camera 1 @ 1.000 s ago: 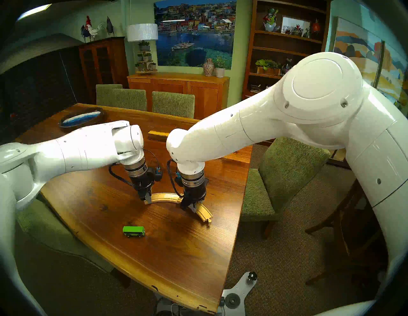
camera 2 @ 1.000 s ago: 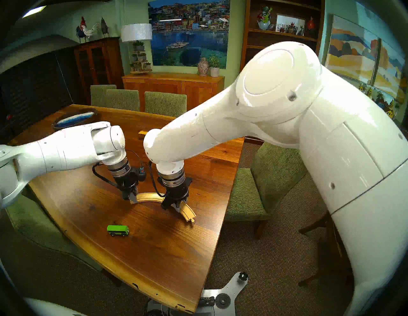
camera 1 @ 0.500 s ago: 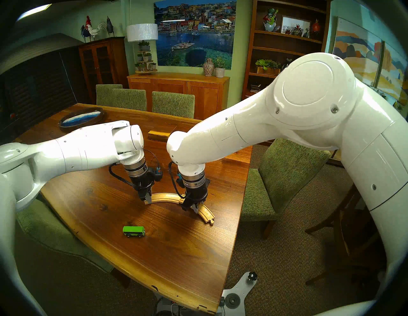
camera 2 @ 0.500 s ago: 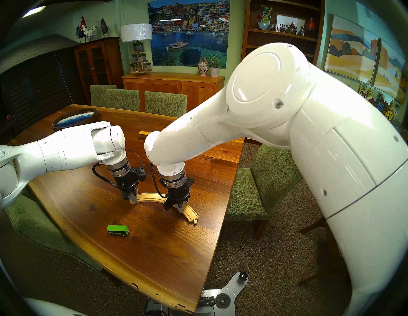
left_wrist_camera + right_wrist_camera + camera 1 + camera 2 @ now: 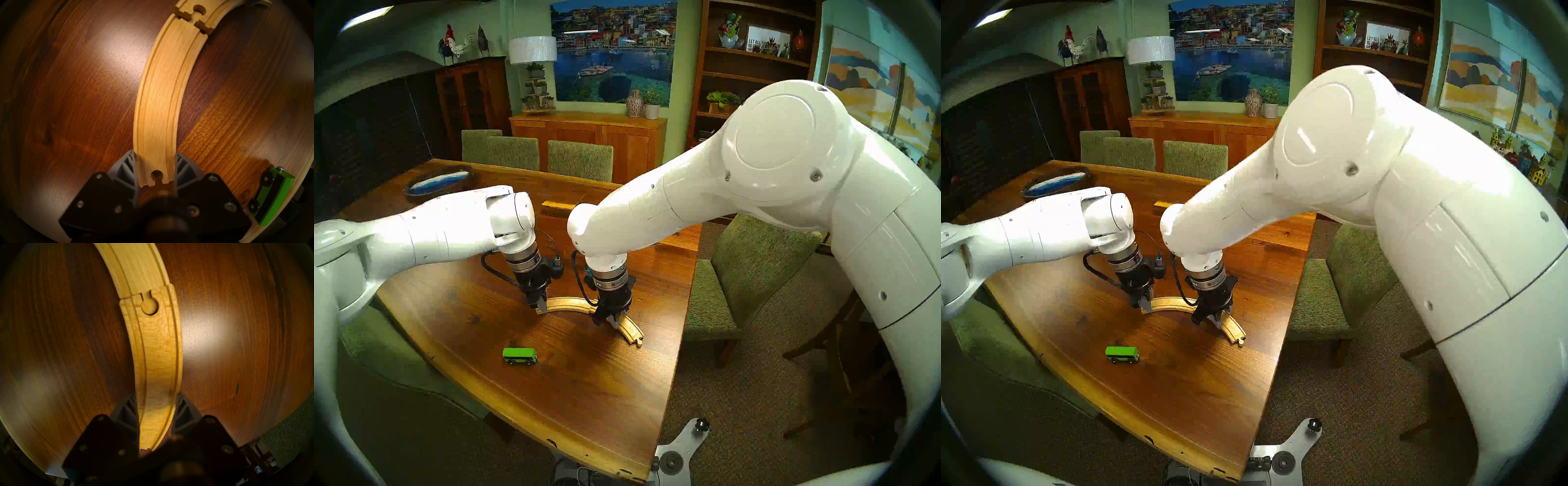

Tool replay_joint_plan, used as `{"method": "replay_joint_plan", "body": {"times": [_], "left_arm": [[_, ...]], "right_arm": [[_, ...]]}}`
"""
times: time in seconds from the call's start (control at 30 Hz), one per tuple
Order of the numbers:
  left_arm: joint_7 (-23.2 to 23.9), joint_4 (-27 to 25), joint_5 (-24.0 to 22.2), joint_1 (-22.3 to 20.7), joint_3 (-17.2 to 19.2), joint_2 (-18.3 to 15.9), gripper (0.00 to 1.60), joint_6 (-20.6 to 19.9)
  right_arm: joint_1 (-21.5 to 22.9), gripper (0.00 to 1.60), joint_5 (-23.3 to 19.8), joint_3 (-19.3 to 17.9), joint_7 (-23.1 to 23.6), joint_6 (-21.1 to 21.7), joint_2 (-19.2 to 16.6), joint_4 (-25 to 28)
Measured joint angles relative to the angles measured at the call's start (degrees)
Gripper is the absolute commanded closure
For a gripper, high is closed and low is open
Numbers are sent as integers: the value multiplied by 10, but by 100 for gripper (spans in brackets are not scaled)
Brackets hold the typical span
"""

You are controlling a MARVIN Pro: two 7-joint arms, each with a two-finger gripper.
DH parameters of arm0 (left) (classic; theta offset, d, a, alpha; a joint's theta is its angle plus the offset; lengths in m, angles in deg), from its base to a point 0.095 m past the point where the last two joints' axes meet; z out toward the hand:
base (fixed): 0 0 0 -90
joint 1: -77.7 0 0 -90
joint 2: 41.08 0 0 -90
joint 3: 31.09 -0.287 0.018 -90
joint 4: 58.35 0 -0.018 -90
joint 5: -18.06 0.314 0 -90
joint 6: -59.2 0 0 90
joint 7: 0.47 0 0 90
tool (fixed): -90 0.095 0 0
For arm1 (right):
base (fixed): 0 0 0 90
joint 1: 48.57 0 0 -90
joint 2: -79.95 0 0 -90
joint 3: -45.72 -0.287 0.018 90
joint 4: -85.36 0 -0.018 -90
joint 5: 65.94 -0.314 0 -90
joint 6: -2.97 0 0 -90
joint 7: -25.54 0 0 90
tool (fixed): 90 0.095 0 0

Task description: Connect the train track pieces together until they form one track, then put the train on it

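Right track piece swung outward; no legible writing.

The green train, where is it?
In the head view the green train sits on the table, nearer the robot than the curved wooden track.

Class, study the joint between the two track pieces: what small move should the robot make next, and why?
Probably swing the right gripper to line up its track piece with the left track piece. The peg sits in the socket, but the grooves meet offset at a crooked seam. The train waits on the table.
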Motion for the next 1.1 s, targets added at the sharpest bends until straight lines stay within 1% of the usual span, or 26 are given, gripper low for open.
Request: {"method": "replay_joint_plan", "body": {"times": [0.2, 0.23, 0.27, 0.3, 0.33, 0.37, 0.4, 0.43, 0.83, 0.93, 1.1], "left_arm": [[0, 0, 0, 0, 0, 0, 160, 0], [0, 0, 0, 0, 0, 0, 160, 0], [0, 0, 0, 0, 0, 0, 160, 0], [0, 0, 0, 0, 0, 0, 160, 0], [0, 0, 0, 0, 0, 0, 160, 0], [0, 0, 0, 0, 0, 0, 160, 0], [0, 0, 0, 0, 0, 0, 160, 0], [0, 0, 0, 0, 0, 0, 160, 0], [0, 0, 1, 1, 1, 0, 160, 0], [0, 0, 1, 1, 1, 0, 160, 0], [0, 0, 1, 1, 1, 0, 160, 0]], "right_arm": [[1, 160, 0, 7, 10, 0, 7, -5], [1, 156, 0, 8, 11, 0, 8, -6], [1, 134, 0, 9, 13, 0, 9, -6], [1, 95, -1, 11, 15, 0, 10, -8], [1, 88, -2, 12, 16, 0, 11, -8], [2, 49, -3, 13, 18, 0, 12, -9], [2, 18, -3, 14, 19, 0, 13, -10], [2, 0, -4, 15, 20, 0, 14, -11], [4, 0, -9, 21, 36, 1, 23, -17], [9, 0, -11, 22, 36, 1, 23, -12], [25, 0, -19, 22, 32, 1, 20, 12]]}}
